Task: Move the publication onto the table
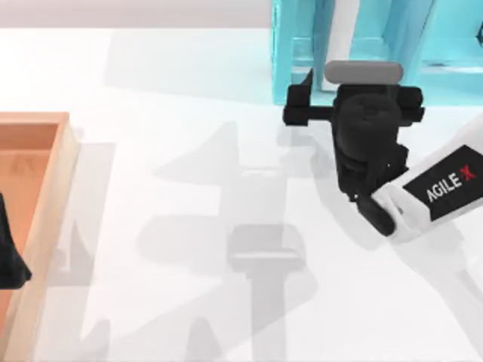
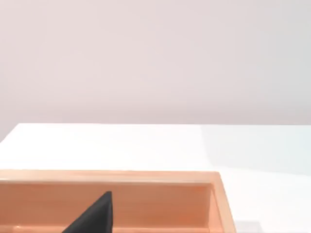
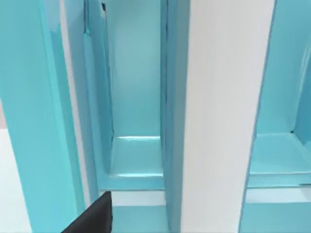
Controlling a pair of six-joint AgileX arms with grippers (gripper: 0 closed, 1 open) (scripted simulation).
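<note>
The right gripper (image 1: 343, 72) sat right up against the bright cyan compartmented shelf (image 1: 298, 45) at the far right of the plain white worktop (image 1: 189, 151). I could not tell how its fingers stood. The thick teal-covered book (image 3: 221, 107), its white page edge facing out, stood upright in a shelf compartment, just ahead of the wrist. The left gripper (image 1: 9, 256) rested over the orange-brown wooden tray (image 1: 53, 188) at the left edge, its fingers unreadable too.
</note>
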